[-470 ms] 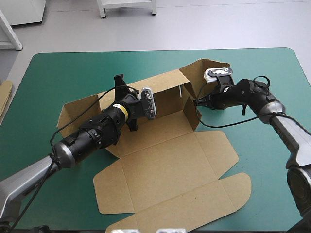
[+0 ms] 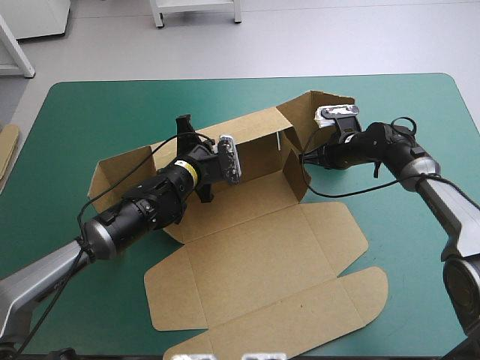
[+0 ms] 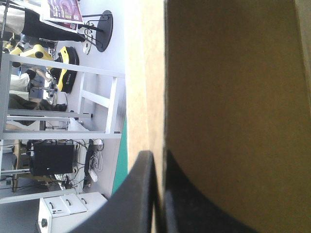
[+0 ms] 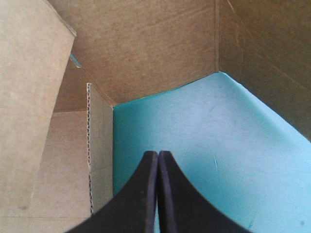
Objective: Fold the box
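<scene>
One wall [image 3: 233, 97] of the box [image 2: 255, 255] pinched; nothing moved since earlier.
Left gripper [image 3: 156, 158] clamps it; right gripper [image 4: 158, 154] closed, empty, teal-green cover [image 4: 204, 145] ahead.

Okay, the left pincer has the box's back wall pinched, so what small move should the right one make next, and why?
Likely ease the right pincer, shut and empty over the teal-green cover, sideways against the raised side wall, pressing it in toward the back wall. The left pincer is shut on that back wall, propping it, while the rest of the box lies flat.
</scene>
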